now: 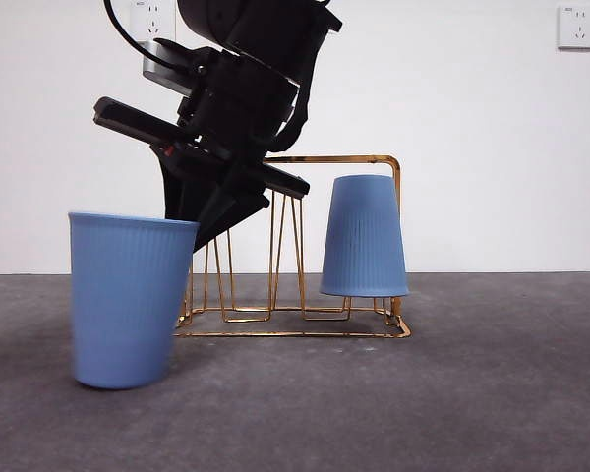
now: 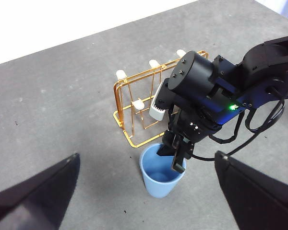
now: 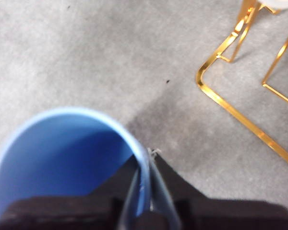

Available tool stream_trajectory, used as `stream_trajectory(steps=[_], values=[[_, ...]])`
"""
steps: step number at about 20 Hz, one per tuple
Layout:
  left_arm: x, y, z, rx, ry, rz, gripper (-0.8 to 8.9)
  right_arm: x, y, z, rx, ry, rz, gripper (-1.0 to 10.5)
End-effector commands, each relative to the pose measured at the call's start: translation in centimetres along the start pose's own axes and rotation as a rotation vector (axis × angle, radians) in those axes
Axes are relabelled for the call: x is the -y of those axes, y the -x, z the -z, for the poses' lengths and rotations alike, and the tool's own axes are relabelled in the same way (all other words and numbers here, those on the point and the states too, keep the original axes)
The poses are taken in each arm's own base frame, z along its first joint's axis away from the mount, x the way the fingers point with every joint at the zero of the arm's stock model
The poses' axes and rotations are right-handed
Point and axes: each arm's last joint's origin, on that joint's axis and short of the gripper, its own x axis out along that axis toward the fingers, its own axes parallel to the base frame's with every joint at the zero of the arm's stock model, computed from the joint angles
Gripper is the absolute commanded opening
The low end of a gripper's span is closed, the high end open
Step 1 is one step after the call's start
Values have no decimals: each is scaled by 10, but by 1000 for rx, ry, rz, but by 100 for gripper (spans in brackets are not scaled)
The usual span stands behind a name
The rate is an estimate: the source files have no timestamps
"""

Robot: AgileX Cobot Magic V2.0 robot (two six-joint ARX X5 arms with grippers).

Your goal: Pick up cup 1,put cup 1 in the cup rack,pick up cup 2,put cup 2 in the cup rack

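With 1 cup [image 1: 364,236] upturned on the cup rack [image 1: 305,324], the right end effector [image 3: 145,179] looks clamped on cup 2's [image 1: 128,300] rim on the counter [image 1: 452,393]; next, lift and invert it.

The right gripper's fingers [image 1: 182,211] are partly hidden behind the upright blue cup's [image 1: 128,300] rim in front view.

Dark hand [image 1: 199,224] at upright blue cup's [image 1: 128,300] rim, 1 inverted cup [image 1: 364,238] on gold rack [image 1: 295,315]
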Motion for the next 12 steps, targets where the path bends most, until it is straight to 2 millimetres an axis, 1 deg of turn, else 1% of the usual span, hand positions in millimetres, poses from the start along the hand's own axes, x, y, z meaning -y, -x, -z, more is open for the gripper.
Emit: stream_trajectory(steps=[1, 2, 4, 5, 6, 7, 9, 10, 12], values=[[0, -1, 0, 5, -7, 2, 470, 0, -1, 1, -7, -1, -3, -16], [1, -1, 0, 11, -4, 6, 470, -1, 6, 0, 3, 12, -5, -16], [2, 0, -5, 50, 13, 53, 470, -5, 30, -4, 53, 34, -15, -16], [3, 2, -8, 85, 26, 87, 470, -8, 49, -7, 88, 41, -19, -16], [5, 2, -12, 125, 39, 121, 470, -11, 73, -8, 136, 60, -23, -16], [6, 3, -16, 166, 52, 157, 470, -14, 100, -9, 194, 80, -16, -16], [8, 6, -25, 242, 71, 221, 470, -20, 164, -4, 344, 123, 35, -16], [10, 6, -29, 277, 79, 250, 470, -22, 198, 2, 428, 137, 62, -16], [13, 7, -38, 358, 93, 321, 470, -26, 263, 22, 599, 155, 97, -16]])
